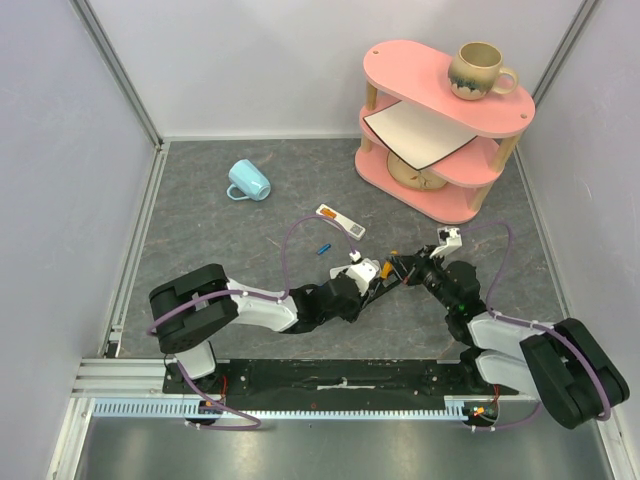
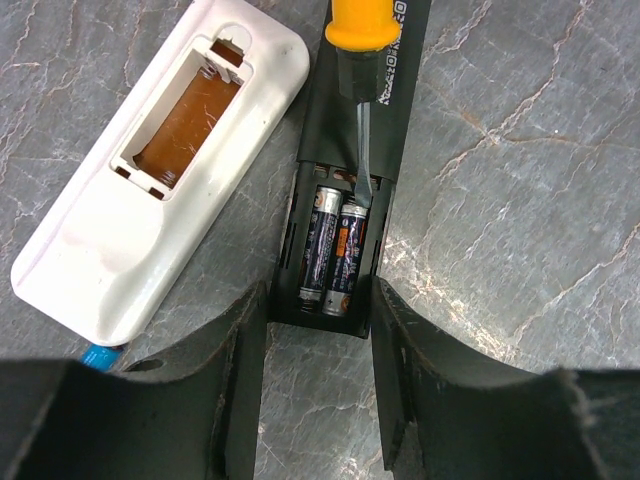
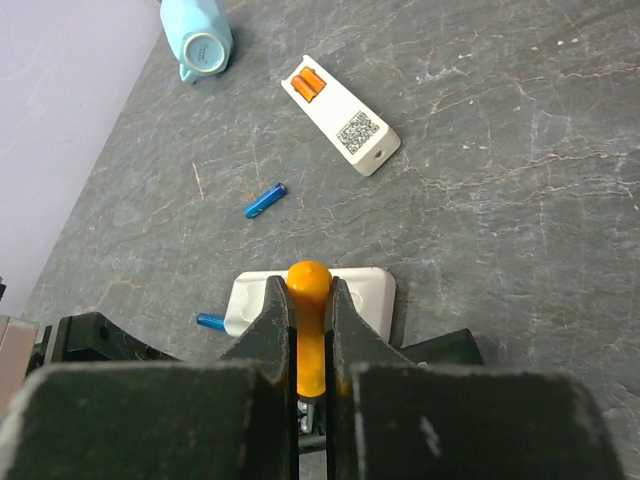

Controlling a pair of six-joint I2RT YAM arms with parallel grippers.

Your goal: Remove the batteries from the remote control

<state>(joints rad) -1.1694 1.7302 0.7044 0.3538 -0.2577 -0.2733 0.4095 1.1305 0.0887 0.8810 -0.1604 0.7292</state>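
Note:
A black remote (image 2: 388, 140) lies open with two dark blue and orange batteries (image 2: 332, 250) side by side in its compartment. My left gripper (image 2: 320, 296) is shut on the black remote's near end, one finger on each side. My right gripper (image 3: 309, 290) is shut on an orange-handled screwdriver (image 3: 310, 330). The screwdriver's metal tip (image 2: 362, 190) rests at the far end of the right battery. A white remote (image 2: 100, 250) with an empty compartment lies just left of the black one. A loose blue battery (image 3: 211, 321) pokes out beside it, and another (image 3: 265, 200) lies farther off.
A second white remote (image 3: 350, 130) with orange batteries (image 3: 308, 84) in it lies beyond. A light blue mug (image 1: 248, 181) lies on its side at the back left. A pink tiered shelf (image 1: 400, 70) with a mug (image 1: 478, 70) on top stands at the back right.

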